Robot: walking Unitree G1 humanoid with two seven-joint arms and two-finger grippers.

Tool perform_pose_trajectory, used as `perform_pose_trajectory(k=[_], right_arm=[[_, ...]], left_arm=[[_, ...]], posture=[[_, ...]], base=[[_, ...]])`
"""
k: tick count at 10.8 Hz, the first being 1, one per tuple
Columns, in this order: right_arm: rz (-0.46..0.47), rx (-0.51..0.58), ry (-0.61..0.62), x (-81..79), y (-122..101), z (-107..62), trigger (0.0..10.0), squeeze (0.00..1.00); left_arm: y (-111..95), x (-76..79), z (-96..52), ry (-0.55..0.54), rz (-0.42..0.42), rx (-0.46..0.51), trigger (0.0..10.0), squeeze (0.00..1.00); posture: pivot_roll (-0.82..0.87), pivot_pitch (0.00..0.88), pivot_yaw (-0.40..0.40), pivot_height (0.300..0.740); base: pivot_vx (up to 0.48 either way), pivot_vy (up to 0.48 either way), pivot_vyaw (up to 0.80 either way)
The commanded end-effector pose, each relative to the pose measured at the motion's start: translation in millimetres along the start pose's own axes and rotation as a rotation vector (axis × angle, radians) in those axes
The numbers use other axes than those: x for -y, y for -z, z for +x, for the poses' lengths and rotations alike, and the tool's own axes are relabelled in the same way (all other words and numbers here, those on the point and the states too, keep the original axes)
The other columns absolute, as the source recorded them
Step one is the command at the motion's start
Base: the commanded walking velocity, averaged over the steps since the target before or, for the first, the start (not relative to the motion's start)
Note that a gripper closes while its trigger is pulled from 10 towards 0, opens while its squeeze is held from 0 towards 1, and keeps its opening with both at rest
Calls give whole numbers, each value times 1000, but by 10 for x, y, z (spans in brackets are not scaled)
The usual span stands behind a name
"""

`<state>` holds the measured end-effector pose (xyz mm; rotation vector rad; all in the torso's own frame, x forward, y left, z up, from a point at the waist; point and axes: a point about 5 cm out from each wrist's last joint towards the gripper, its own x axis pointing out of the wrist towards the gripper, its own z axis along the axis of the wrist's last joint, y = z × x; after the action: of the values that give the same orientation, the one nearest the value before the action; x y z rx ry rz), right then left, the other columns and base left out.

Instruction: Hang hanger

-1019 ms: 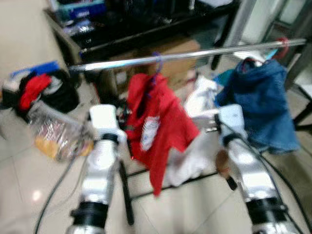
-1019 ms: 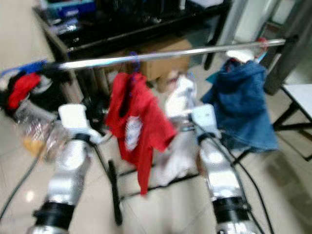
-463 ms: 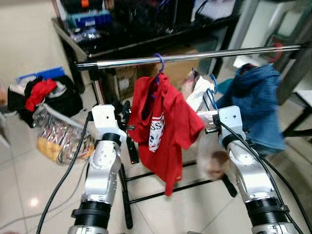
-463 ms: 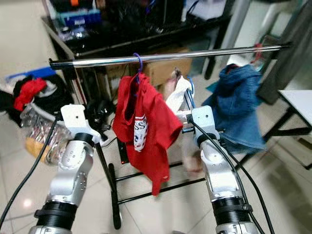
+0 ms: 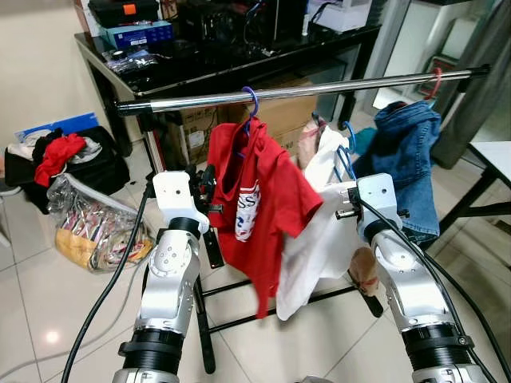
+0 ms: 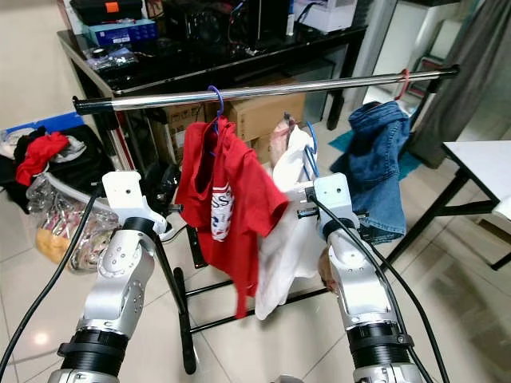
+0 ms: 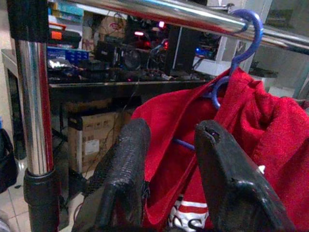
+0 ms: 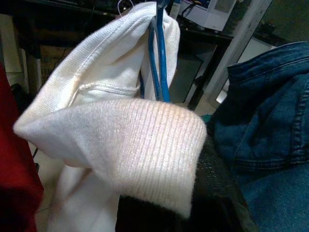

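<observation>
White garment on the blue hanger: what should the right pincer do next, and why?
Probably lift it toward the rail. The right pincer holds the white garment on its blue hanger below the rail, hook not yet over it, in the gap between the red shirt and the denim jacket.

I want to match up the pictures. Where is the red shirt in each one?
Left eye view: the red shirt hangs mid-picture under the silver rail.
Right eye view: the shirt hangs left of centre, under the rail.
Left wrist view: it spreads behind the left gripper and its black fingers.
Right wrist view: a red strip at one edge.
Shared landmark: the rail.
</observation>
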<state>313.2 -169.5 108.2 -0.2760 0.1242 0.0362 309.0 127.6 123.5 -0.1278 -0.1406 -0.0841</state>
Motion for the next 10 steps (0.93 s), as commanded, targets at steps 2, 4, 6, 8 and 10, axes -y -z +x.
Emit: perform_pose_trajectory(k=[2, 4, 6, 8, 10], right_arm=[[4, 44, 3, 30, -105, 25, 10000, 0], [4, 44, 2, 29, -101, 25, 10000, 0], [4, 46, -2, 16, -103, 23, 10000, 0], [-1, 45, -3, 26, -96, 15, 10000, 0], [-4, 45, -1, 36, -94, 12, 10000, 0]], left_arm=[[-48, 32, 37, 13, -3, 23, 10000, 0], [-51, 32, 41, 10, -14, 26, 10000, 0], [-58, 23, 46, 5, -7, 27, 10000, 0], [-50, 27, 41, 3, 4, 24, 10000, 0], [-45, 37, 36, 5, 3, 22, 10000, 0]], posture=[[18, 0, -2, 723], [18, 0, -1, 723], [18, 0, 0, 723], [18, 0, -4, 723], [16, 0, -6, 723]], base=[[0, 0, 0], [0, 0, 0], [0, 0, 0], [0, 0, 0], [0, 0, 0]])
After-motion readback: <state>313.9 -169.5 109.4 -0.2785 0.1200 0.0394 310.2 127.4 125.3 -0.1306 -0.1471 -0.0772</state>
